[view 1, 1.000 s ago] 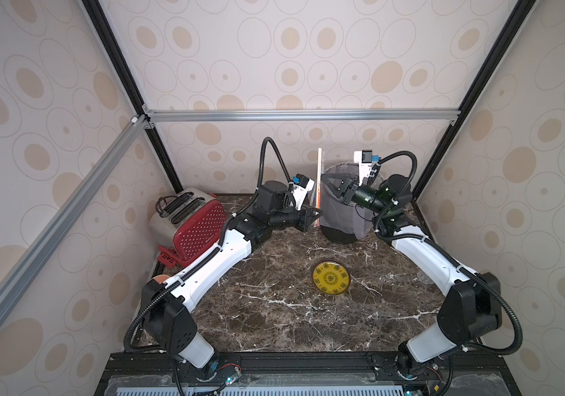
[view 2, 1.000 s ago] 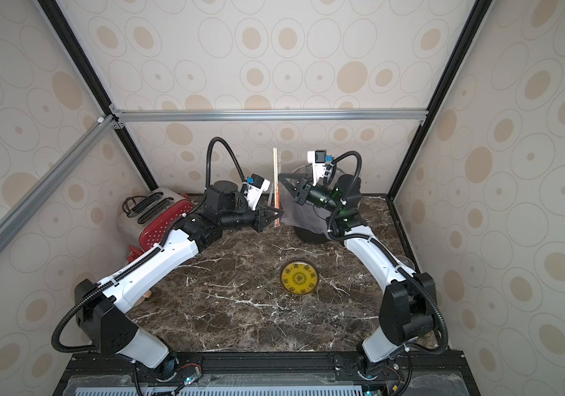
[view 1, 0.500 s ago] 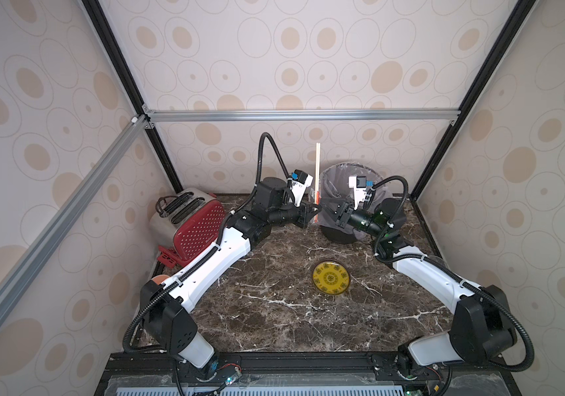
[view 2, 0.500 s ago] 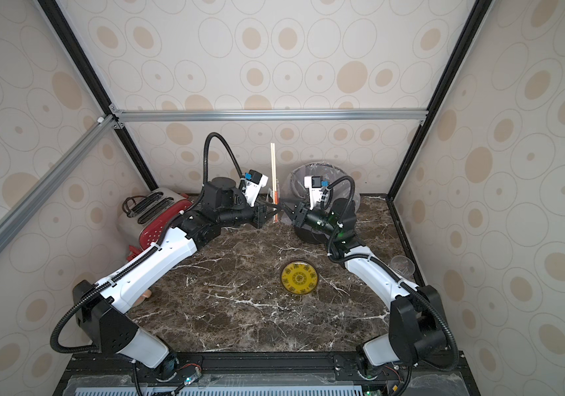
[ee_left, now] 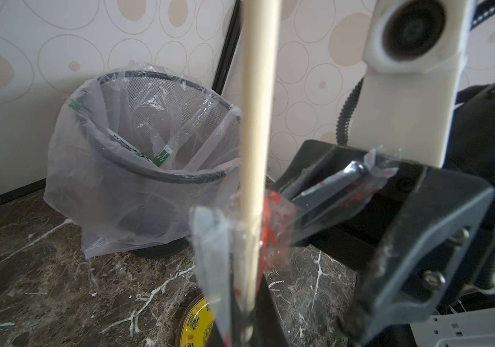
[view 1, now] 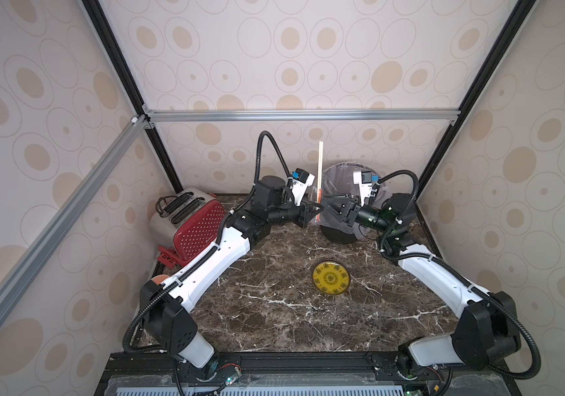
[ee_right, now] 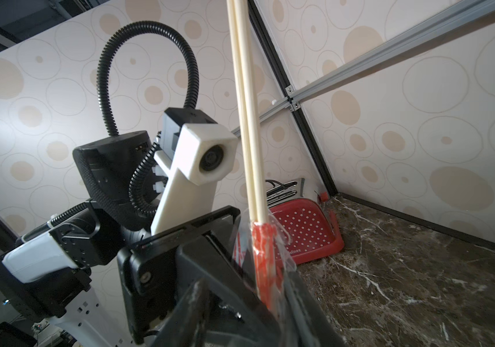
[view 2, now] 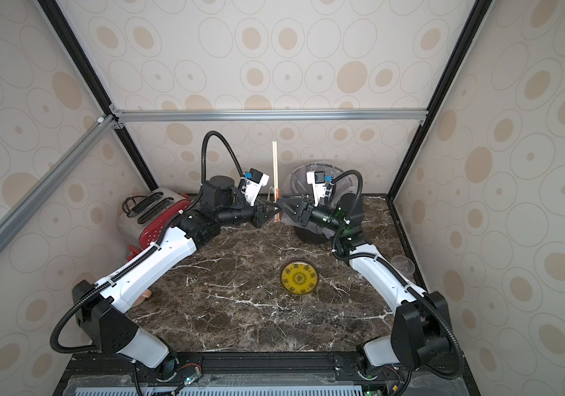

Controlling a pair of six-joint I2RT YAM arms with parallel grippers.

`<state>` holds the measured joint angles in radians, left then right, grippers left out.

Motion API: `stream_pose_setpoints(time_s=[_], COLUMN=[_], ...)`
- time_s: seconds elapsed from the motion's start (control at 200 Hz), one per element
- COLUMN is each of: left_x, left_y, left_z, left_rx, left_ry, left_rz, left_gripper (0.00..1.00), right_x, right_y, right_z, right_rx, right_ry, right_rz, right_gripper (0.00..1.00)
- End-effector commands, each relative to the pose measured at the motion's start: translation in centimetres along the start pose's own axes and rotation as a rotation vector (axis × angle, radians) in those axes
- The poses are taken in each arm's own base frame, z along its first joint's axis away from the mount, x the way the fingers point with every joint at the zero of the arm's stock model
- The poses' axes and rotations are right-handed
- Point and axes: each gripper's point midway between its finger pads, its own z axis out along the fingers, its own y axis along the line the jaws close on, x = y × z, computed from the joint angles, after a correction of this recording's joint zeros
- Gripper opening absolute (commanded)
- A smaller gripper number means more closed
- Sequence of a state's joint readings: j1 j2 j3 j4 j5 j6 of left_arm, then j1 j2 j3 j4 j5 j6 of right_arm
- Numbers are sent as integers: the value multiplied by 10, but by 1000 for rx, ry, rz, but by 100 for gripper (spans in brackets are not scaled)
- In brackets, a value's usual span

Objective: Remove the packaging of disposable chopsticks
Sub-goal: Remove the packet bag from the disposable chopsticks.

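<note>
My right gripper (view 1: 324,200) has dropped beside the bin (ee_left: 120,204), jaws now apart around the wrapper (ee_right: 264,258) (left gripper (view 1: 314,213) clamps the chopsticks (view 1: 320,164)), so stripping looks next.

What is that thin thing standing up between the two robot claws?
In a top view, the chopsticks stand upright between the left gripper and the right gripper. Their lower end sits in the red-striped packaging. Both wrist views show it too.

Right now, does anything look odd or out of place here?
Yes: the chopsticks stand straight up in mid-air, pinched at the bottom by the left tool, and their plastic wrapper is crumpled down around the lower end.
</note>
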<state>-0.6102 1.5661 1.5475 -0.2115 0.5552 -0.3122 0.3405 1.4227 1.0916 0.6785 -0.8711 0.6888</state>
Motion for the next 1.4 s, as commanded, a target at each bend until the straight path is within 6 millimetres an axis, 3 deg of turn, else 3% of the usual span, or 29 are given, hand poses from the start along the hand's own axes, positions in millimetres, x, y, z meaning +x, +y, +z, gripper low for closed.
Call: stream_pose_setpoints(time_s=[0.0, 0.145, 0.29, 0.351, 0.436, 0.556, 0.676, 0.831, 1.016, 1.277, 1.397], left_x=[-11, -9, -13, -15, -16, -21, -45, -83, -106, -96, -87], left_y=[-21, -20, -18, -14, -3, 6, 6, 4, 1, 4, 3], left_z=[-7, -7, -9, -11, -19, -46, -72, -54, -36, -29, -24], left_rx=[63, 57, 40, 9, -53, -100, -134, -94, -28, -6, 20], left_ry=[-16, -15, -42, -50, -56, -86, -156, -188, -221, -204, -189], left_rz=[81, 85, 87, 83, 59, 39, 64, 46, 30, -11, -33], left_gripper=[0, 0, 0, 0, 45, 62, 67, 60, 45, 43, 36], right_x=[-11, -9, -3, 0, 4, 10, 17, 28, 29, 23, 21], right_y=[13, 10, 6, 4, 3, 0, 5, 15, 19, 23, 22], right_z=[7, 13, 12, 11, 8, 6, 7, 17, 18, 17, 18], right_rx=[-90, -112, -104, -96, -84, -58, -57, -91, -101, -98, -96], right_ry=[6, 25, 25, 25, 27, 44, 66, 99, 96, 84, 80], right_rz=[-10, 1, 5, 5, -4, -15, -38, -56, -51, -75, -78], right_gripper=[43, 31, 0, 0, 0, 0, 0, 0, 0, 0, 0])
